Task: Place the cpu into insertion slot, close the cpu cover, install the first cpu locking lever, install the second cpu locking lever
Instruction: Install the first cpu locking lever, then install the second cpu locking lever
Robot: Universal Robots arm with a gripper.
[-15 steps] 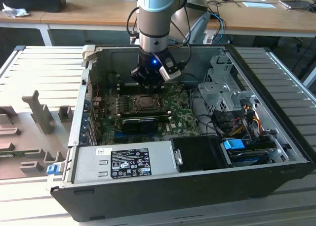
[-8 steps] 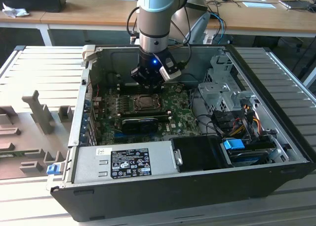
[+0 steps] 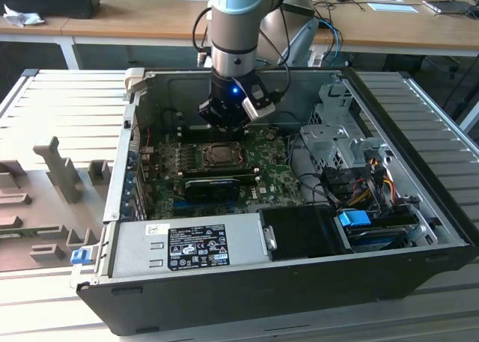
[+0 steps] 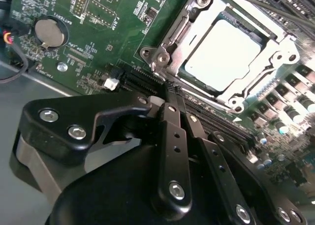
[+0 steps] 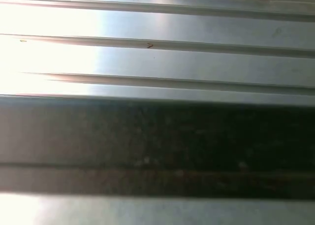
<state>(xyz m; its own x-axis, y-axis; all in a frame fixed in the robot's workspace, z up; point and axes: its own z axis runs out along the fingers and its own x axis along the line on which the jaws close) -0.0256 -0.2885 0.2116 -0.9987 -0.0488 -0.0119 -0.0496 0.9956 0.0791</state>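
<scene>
Closest up in the second wrist view is the black gripper (image 4: 172, 94), its fingers (image 4: 173, 136) pressed together with nothing between them, tips sitting right at the long black slot on the green motherboard (image 4: 98, 33). Just past the tips is the socket: the cpu (image 4: 222, 55) is already seated in it, pale silver top facing up, and the cpu cover (image 4: 183, 25) is folded down flat around it like a frame. A thin lever rod (image 4: 256, 3) runs along the far edge of the socket, but I can't tell whether it's hooked. A round coin battery (image 4: 50, 32) sits off to one side on the board.

From the exterior view, the power supply (image 3: 187, 246) is nearest, along the front of the open pc case (image 3: 247, 301). Behind it a long black card (image 3: 213, 186) lies on the board, then the socket with the chip, and the gripper (image 3: 222, 121) hangs just behind that. Wooden desks (image 3: 112, 16) are at the back.
</scene>
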